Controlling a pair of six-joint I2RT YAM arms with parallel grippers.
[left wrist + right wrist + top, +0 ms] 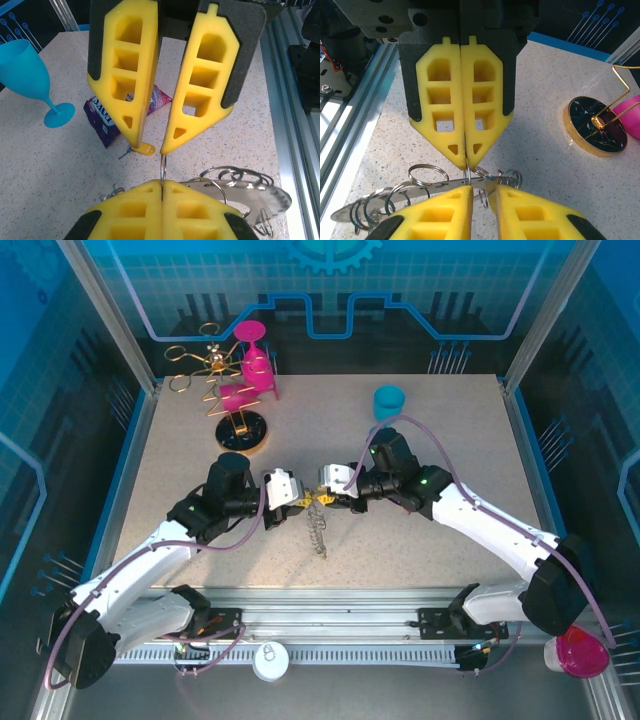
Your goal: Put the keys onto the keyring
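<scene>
- The left gripper [296, 498] and the right gripper [326, 494] meet tip to tip over the middle of the table [450, 460], a little toward its near side.
- The fingers of the left gripper [162, 184] are pressed flat together. A thin loop of wire from the keyring [235, 176] comes straight out of the seam between them, so this gripper pinches the keyring.
- From the right wrist the same is seen: the left gripper [466, 162] has no gap at its tips, and the wire stands just under them.
- The fingers of the right gripper [152, 146] stand a little apart, with a narrow gap at the tips. The pinched wire loop points up into this gap. I cannot tell if the fingers touch it.
- A key [145, 148] with a yellow head lies just beside the tip of one right finger. Its small silvery shaft points away to the side. Whether the finger touches the key, I cannot tell.
- From above, the keyring [318, 530] runs from the meeting point of the grippers toward the near edge of the table.
- In the right wrist view the loops of the keyring [427, 175] spread to the side of the right gripper [480, 190], with a flat silvery strip among them.
- A purple packet [102, 125] lies on the table behind the key, and a blue goblet [25, 65] stands upright further away.
- The gold wire stand [205, 365] is at the far left corner, well apart from the grippers.
</scene>
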